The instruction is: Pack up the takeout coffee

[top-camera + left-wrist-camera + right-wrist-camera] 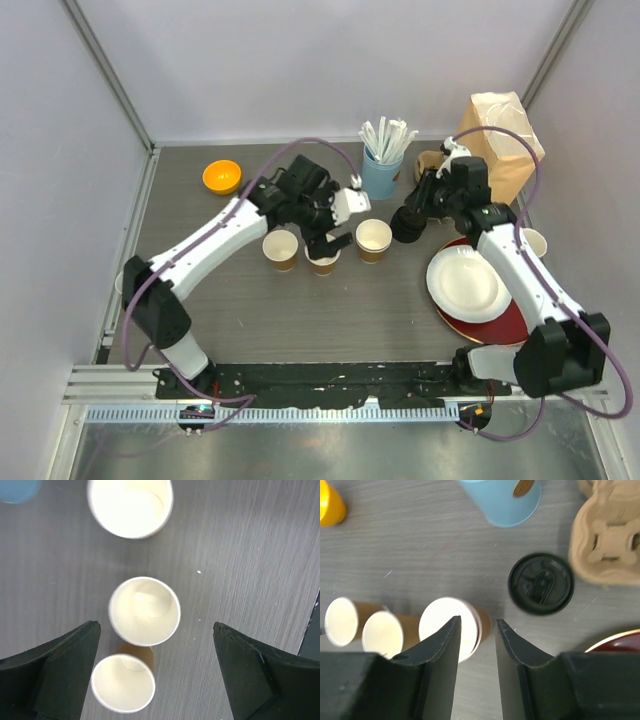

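Judging packing barely begun | paper bag (500, 140), 2 o'clock, contents hidden | pulp carrier (607, 540), 1 o'clock, visible sockets bare | left gripper (155, 627) spread wide above middle cup (145, 611) | right gripper (477, 622) slightly parted, empty | four kraft cups (374, 237), centre, two nested, unlidded | black lids stacked, 3 o'clock of cups

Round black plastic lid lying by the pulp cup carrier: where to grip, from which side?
Likely best: pinch the round black plastic lid by opposite rim edges, coming straight down. It lies flat on a stack of black lids, so nothing else sticks up. Avoid the edge crowded by the moulded pulp cup carrier.
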Robot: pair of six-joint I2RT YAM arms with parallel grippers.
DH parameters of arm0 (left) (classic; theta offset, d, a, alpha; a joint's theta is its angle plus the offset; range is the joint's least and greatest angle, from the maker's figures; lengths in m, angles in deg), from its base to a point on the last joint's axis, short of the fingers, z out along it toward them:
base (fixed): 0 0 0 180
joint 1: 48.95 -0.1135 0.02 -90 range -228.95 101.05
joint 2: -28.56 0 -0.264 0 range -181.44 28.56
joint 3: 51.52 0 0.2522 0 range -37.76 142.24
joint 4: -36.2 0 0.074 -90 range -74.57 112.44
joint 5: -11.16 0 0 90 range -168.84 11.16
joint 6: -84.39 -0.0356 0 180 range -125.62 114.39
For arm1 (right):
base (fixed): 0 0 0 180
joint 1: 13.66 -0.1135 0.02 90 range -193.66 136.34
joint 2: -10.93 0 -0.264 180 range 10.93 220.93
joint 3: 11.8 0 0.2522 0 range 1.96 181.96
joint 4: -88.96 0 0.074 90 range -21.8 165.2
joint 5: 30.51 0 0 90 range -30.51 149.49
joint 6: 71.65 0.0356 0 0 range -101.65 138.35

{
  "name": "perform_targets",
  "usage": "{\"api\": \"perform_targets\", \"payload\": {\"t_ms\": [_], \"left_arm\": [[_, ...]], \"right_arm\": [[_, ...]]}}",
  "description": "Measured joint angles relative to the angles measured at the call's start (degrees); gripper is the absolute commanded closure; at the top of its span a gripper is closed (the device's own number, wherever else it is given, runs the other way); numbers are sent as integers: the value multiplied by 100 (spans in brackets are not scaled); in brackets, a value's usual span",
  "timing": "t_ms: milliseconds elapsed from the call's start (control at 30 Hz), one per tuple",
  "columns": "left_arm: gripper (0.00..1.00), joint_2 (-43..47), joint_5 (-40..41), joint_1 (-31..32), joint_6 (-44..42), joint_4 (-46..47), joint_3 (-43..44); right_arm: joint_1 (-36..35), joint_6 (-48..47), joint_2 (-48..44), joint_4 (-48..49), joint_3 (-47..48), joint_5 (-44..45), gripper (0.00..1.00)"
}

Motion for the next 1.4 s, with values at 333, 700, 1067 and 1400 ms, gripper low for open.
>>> {"api": "perform_targets", "payload": {"t_ms": [333, 700, 1067, 1400], "left_arm": [[0, 1397, -264, -1604, 1106, 581, -387], [0, 1429, -442, -2201, 1215, 614, -1029], [0, 1172, -437, -2218, 1073, 623, -1029], [0, 1078, -481, -2218, 1060, 623, -1029]], "right_arm": [[17, -1399, 1950, -564, 1139, 457, 51], [855, -4306, 1650, -284, 719, -1038, 46], [837, -6448, 2140, -905, 586, -2371, 48], [667, -6972, 2586, -1259, 896, -2061, 55]]}}
